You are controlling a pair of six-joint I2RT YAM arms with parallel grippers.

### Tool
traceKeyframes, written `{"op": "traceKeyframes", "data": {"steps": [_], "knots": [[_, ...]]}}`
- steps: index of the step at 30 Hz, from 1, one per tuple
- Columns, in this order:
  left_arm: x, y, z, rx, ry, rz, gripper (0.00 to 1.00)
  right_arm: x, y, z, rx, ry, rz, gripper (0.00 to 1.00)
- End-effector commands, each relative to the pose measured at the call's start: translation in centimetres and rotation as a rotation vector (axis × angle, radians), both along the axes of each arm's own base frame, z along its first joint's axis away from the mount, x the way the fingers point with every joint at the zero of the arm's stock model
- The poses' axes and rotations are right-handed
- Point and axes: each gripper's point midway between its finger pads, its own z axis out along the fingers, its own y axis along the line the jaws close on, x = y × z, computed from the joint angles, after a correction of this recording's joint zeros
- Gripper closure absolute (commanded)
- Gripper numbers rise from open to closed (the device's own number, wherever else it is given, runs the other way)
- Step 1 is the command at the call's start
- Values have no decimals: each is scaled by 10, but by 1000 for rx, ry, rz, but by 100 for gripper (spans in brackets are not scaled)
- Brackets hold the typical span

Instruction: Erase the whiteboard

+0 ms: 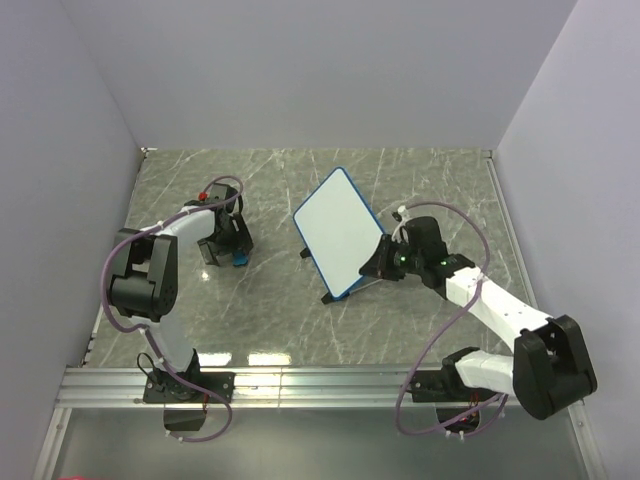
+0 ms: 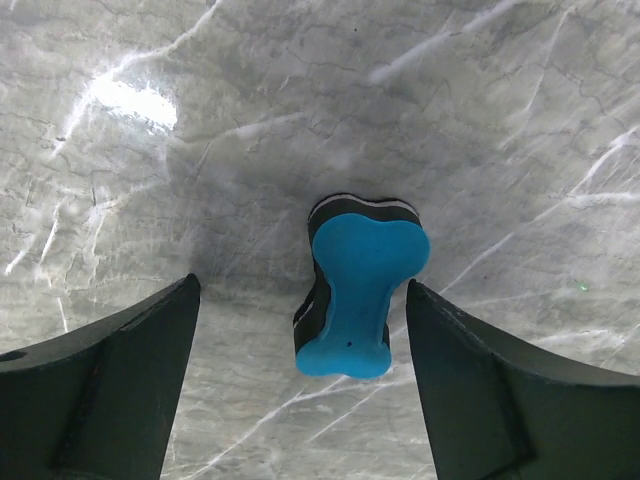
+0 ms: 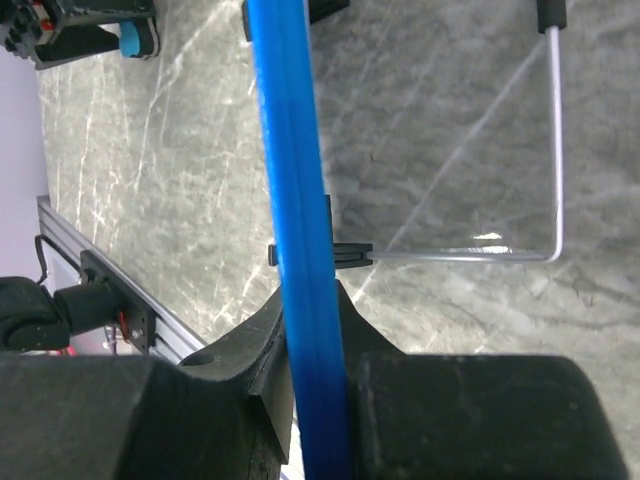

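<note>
Whiteboard [image 1: 338, 230]: near the middle of the table [image 1: 430, 180], a little toward the right edge. It is tilted up on its left long edge, with the white face turned up and to the left. From above the face reads plain white inside a thin blue rim. A bent wire stand [image 3: 555, 150] sits behind it, its foot on the table.

Right claw [image 1: 385, 262]: clamped on the board's near right edge. The wrist view shows the blue rim running straight between both fingers.

Left claw [image 2: 300, 288]: low over the table toward the left edge, fingers spread wide apart.

Eraser [image 2: 355, 290]: blue top, dark underlayer. It lies on the table between the left fingers and touches neither.
</note>
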Motion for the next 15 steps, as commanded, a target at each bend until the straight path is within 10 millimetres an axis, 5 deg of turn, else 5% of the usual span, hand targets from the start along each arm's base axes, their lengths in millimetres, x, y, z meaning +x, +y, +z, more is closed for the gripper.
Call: {"op": "traceKeyframes", "data": {"steps": [1,3,7,15], "knots": [[3,3,12,8,-27,13,13,-25,-11,-20,-52,63,14,91],[5,2,11,7,-25,12,14,-31,-13,-27,-52,79,8,81],[6,3,11,11,-21,12,14,-36,-16,-32,-56,85,3,7],[8,3,11,15,-19,15,15,-34,-20,-19,-71,56,-16,0]]}}
